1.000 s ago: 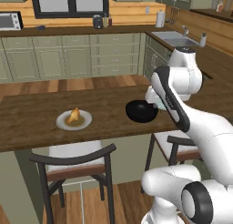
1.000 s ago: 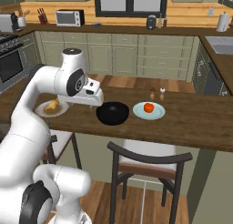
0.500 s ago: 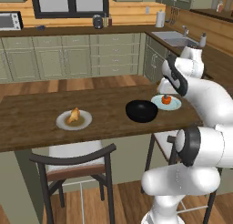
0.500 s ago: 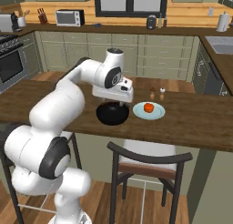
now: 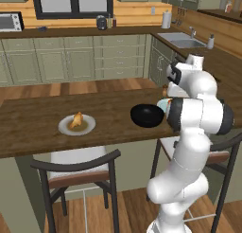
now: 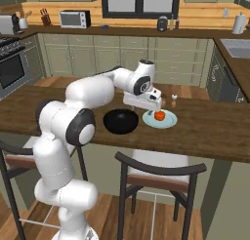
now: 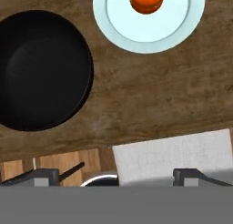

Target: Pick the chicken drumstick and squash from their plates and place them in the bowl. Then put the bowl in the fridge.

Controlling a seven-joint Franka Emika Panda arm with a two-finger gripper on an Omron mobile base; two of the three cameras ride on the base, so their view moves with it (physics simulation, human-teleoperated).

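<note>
On wooden counter [image 6: 210,131]: black bowl [image 6: 120,122], squash [image 6: 159,115] beside.

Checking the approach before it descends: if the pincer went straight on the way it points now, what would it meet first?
Probably the bare wooden counter, between the bowl and the squash's plate. The open pincer points down; exact depth is unclear.

Pretty clearly a home kitchen: green cabinets [image 6: 122,56] run behind the wooden island counter [image 6: 210,131], with a microwave [image 6: 74,19] along that back wall, a stove on the left and a sink on the right.
</note>
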